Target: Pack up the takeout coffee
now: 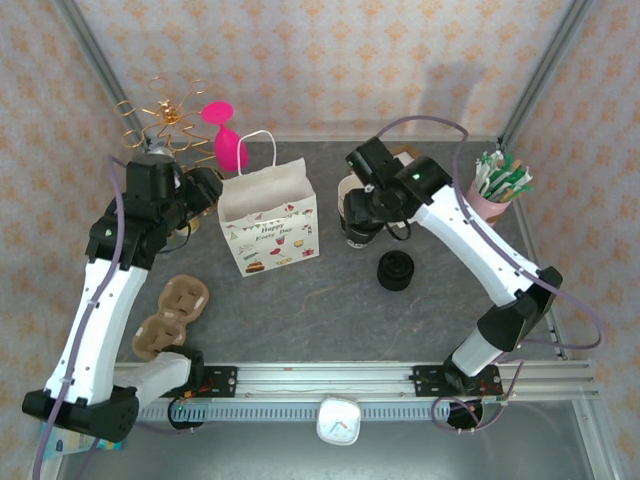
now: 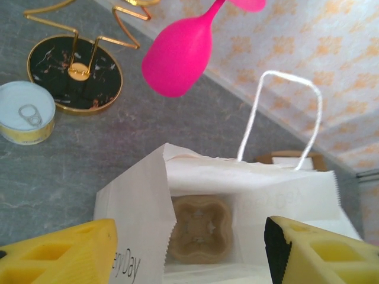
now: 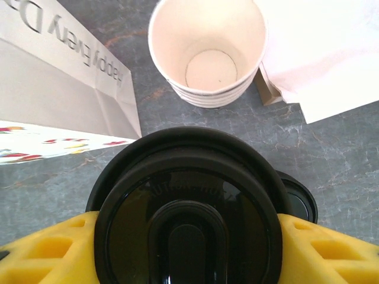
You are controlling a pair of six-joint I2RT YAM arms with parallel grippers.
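1. Right of the bag (image 1: 268, 222), the right gripper (image 3: 186, 251) clamps the coffee (image 3: 186, 201), with a yellow finger pressed to each side of its black lid.
2. The coffee is outside the bag, near the lidless cups (image 3: 207, 53), with the lid stack (image 3: 299, 201) just beside it.
3. The left gripper (image 2: 189, 254) hangs just left of the bag's open mouth, fingers spread wide, holding nothing.
4. A brown carrier (image 2: 200, 228) lies at the bottom of the bag.
5. A second carrier (image 1: 170, 315) lies on the table (image 1: 330, 310) by the left arm.
6. Behind the bag's left corner stands a pink glass (image 2: 177, 56), and left of the bag a can (image 2: 23, 112) and a gold rack (image 2: 74, 71).
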